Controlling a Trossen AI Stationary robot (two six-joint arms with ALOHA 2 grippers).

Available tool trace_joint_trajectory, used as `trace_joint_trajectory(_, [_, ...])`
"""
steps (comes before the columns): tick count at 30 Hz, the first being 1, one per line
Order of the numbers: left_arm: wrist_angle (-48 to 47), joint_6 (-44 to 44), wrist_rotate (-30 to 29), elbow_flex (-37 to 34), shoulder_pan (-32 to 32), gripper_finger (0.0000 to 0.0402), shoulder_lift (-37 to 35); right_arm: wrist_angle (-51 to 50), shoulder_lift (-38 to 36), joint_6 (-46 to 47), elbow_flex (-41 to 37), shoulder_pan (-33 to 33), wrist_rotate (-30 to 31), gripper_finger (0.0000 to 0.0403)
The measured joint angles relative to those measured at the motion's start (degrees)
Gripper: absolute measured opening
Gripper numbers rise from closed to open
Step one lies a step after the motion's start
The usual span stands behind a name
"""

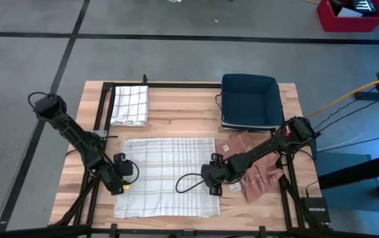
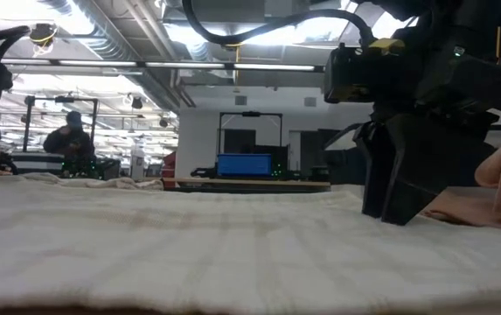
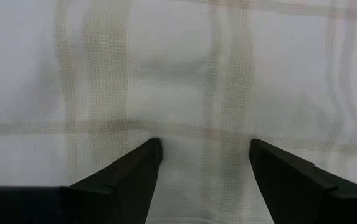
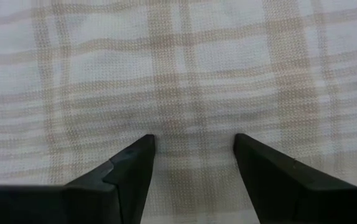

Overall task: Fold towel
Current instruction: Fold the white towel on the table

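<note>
While the wooden tabletop (image 1: pixel 176 112) carries everything, the largest thing on it is the white plaid towel (image 1: pixel 167 175), spread flat at about six o'clock of the surface, its long edges running side to side. At one o'clock sits a dark blue bin (image 1: pixel 249 99), open side up. At four o'clock, just beside the towel's right edge, lies a crumpled brown cloth (image 1: pixel 258 168). At eleven o'clock rests a folded checked cloth (image 1: pixel 129 104), well apart from the spread towel.

At the towel's nine o'clock edge, the left end effector (image 1: pixel 124 173) is low over the fabric, its fingers (image 3: pixel 134 174) spread with towel weave showing between them and nothing pinched. At the three o'clock edge, the right end effector (image 1: pixel 214 177) is equally low, fingers (image 4: pixel 131 165) spread apart over the plaid, gripping nothing. From table height its dark fingers reach down to the cloth's surface (image 2: pixel 403 175).
</note>
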Motion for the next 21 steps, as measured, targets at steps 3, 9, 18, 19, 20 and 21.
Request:
trace_joint_trajectory(3, [-0.32, -0.28, -0.52, -0.6, -0.29, 0.0243, 0.14, -0.02, 0.0, -0.65, 0.0, -0.02, -0.42, 0.023])
trace_joint_trajectory(9, [-0.3, -0.35, -0.32, -1.18, -0.27, 0.0235, 0.12, -0.48, 0.0, -1.85, 0.0, -0.03, -0.71, 0.023])
trace_joint_trajectory(18, [-1.21, -1.23, -0.42, -1.31, -0.33, 0.0162, 0.14, -3.15, -0.09, -3.06, 0.04, -0.02, -1.2, 0.0187])
trace_joint_trajectory(19, [-1.17, -1.25, -0.27, -1.31, -0.33, 0.0147, 0.16, -3.15, -0.09, -3.14, 0.04, -0.02, -1.19, 0.0174])
trace_joint_trajectory(20, [-1.15, -1.27, -0.12, -1.31, -0.35, 0.0132, 0.19, -3.24, -0.09, -3.15, 0.04, -0.02, -1.17, 0.0159])
trace_joint_trajectory(21, [-1.18, -1.31, 0.09, -1.31, -0.35, 0.0115, 0.19, -3.36, -0.09, -3.15, 0.04, -0.02, -1.09, 0.0143])
